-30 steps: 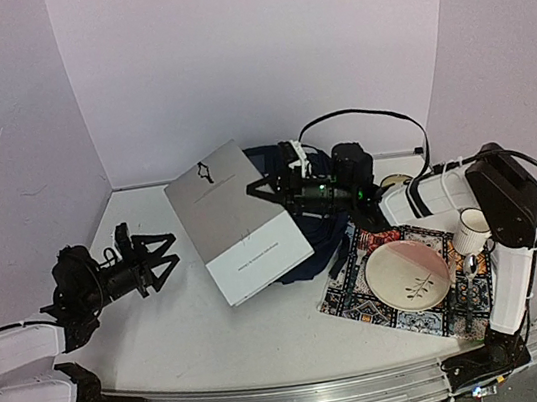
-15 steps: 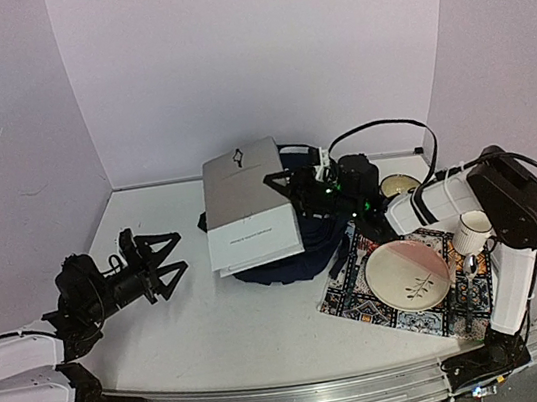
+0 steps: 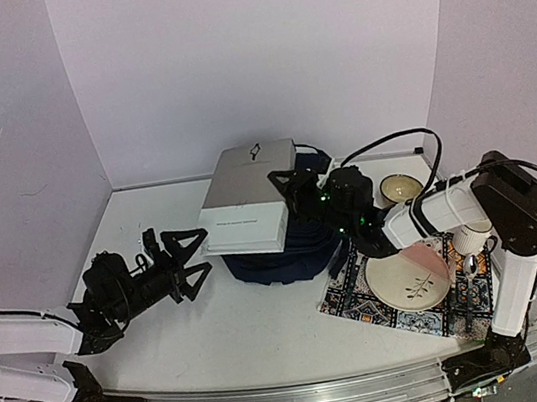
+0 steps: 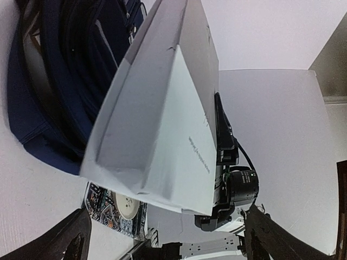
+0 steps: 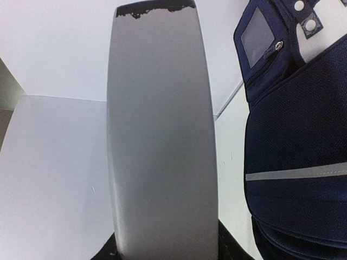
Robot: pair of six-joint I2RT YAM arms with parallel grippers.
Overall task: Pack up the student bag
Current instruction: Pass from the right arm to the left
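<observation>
The student bag (image 3: pixel 282 257) lies slumped on the counter (image 3: pixel 216 325) at the centre of the top view. Most of its navy folds are hidden beneath the large grey-and-white book (image 3: pixel 248 199) I hold over it. My right jaws are closed partway on the book's right-hand edge and carry it tilted above the bag. I cannot tell whether its lower edge touches the fabric. My left jaws, at the lower left of the top view, are spread as wide as they go and grip nothing. They point at the bag and book from just beside them.

I judge the step in hand to be getting this book into the bag. Next, I think, the book's near left edge must be taken hold of, a job my empty left jaws look placed for. The book is broad against the bag, so it likely has to go in edge first, lined up with the opening.

I cannot see that opening, nor anything inside the bag. On the patterned mat (image 3: pixel 349 302) to the right, the plate (image 3: pixel 408 277) carries only its leaf motif. I cannot see into the bowl (image 3: pixel 400 185) above it or the mug (image 3: pixel 471 229) at the right.
</observation>
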